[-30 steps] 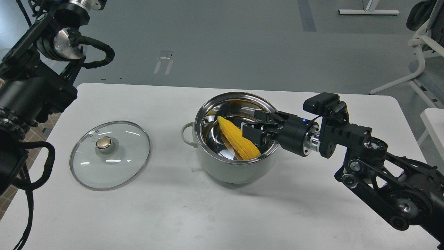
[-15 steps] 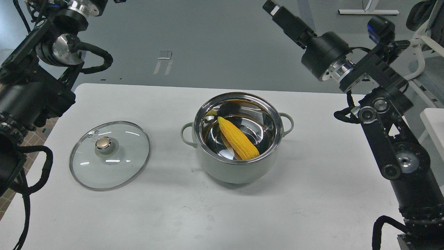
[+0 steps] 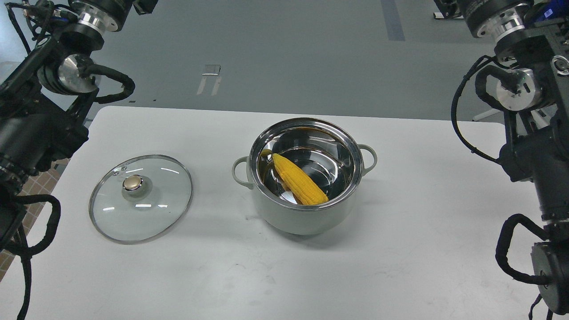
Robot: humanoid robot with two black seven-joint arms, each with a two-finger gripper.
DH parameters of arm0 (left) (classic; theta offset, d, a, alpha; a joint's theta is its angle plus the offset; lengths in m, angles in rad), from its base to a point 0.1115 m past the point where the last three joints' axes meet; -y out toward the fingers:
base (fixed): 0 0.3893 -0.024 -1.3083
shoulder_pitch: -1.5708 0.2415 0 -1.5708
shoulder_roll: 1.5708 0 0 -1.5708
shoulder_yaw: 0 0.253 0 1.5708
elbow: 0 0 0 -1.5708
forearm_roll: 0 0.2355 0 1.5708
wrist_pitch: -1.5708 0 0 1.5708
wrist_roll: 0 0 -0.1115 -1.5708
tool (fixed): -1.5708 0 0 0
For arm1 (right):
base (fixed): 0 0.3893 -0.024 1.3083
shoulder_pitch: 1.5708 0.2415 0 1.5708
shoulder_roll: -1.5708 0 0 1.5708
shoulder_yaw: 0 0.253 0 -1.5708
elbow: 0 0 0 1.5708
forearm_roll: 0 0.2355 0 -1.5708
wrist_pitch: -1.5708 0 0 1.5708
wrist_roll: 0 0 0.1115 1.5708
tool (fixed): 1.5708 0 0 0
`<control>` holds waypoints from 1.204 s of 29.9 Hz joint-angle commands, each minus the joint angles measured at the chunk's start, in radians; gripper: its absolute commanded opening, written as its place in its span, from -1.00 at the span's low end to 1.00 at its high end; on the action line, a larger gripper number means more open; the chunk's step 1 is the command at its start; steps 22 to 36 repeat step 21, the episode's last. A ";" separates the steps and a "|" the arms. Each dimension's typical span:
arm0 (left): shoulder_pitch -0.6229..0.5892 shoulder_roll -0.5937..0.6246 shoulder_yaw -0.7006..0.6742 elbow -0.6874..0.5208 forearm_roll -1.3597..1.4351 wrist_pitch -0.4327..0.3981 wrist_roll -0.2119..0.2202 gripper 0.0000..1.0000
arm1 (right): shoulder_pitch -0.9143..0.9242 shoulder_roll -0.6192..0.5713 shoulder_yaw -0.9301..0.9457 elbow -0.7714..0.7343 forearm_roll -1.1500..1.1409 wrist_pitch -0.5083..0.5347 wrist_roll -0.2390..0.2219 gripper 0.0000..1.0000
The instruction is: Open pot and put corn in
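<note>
Corn (image 3: 298, 179) inside open pot (image 3: 305, 218); lid (image 3: 141, 198) well apart left

left arm (image 3: 35, 129): black, silver joint caps | right arm (image 3: 533, 146): black, looped ribbed cables

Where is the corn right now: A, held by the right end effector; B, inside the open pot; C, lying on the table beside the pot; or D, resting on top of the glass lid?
B: the corn lies slanted inside the open pot, while the glass lid sits apart on the table to its left.
</note>
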 commanded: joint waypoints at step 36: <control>0.036 -0.047 -0.076 -0.044 0.009 -0.126 0.016 0.95 | 0.036 -0.054 -0.012 -0.135 0.256 0.122 -0.001 1.00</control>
